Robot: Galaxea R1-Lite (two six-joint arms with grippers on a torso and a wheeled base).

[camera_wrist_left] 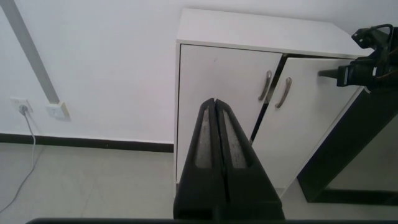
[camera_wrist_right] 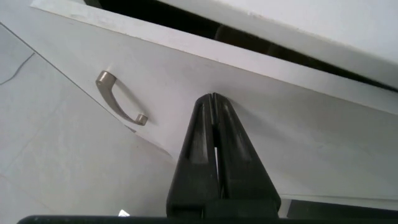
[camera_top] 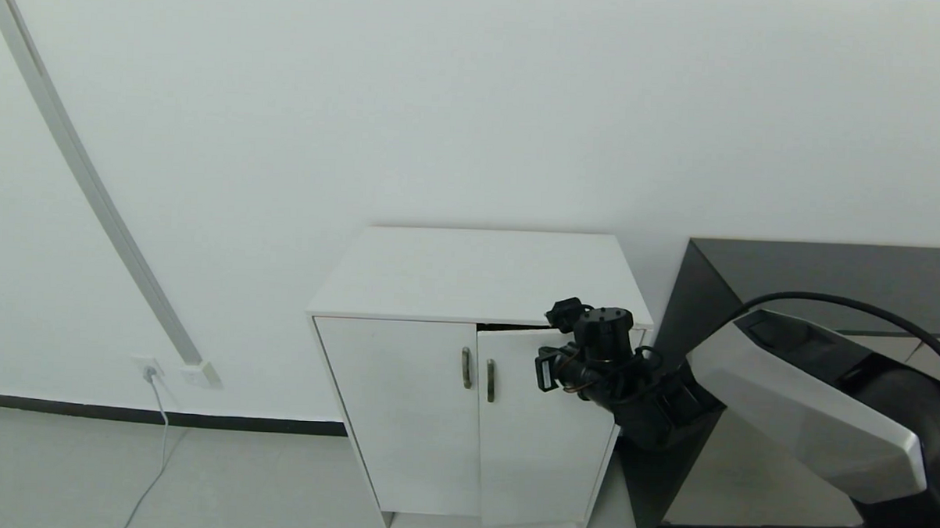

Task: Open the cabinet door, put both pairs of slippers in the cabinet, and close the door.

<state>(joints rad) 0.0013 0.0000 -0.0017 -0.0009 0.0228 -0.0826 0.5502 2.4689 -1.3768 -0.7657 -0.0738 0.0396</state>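
Cabinet door (camera_top: 542, 431), the right leaf of a low white cabinet (camera_top: 477, 276) in the lower middle of the head view, stands slightly ajar. Its handle edge sits forward of the other leaf, and a dark gap (camera_top: 507, 326) shows under the cabinet's top. The right hand (camera_top: 546, 370) is at the upper part of this door's front face, on the side away from the door handle (camera_top: 490, 380). Its two fingers are pressed together with nothing between them. In the right wrist view they point straight at the white panel, and I cannot tell whether they touch it or stop just short. The left hand (camera_wrist_left: 214, 106) hangs in front of the cabinet, well apart from it. Its fingers are likewise together and empty, and they are aimed toward the left door (camera_top: 402, 410), which lies flush and shut. That door's own metal pull (camera_top: 465, 368) sits just beside the door handle, the two bars upright on either side of the centre seam. Just right of the cabinet stands a dark glossy unit (camera_top: 814, 272). Behind both is a plain white wall (camera_top: 476, 100) with a black skirting (camera_top: 160, 418) above the grey floor (camera_top: 56, 476). At the lower left of the head view a wall socket (camera_top: 147, 364) carries a grey cable (camera_top: 160, 441) down to the floor. A white strip (camera_top: 75, 156) runs diagonally from the upper left corner down to a spot beside the socket.
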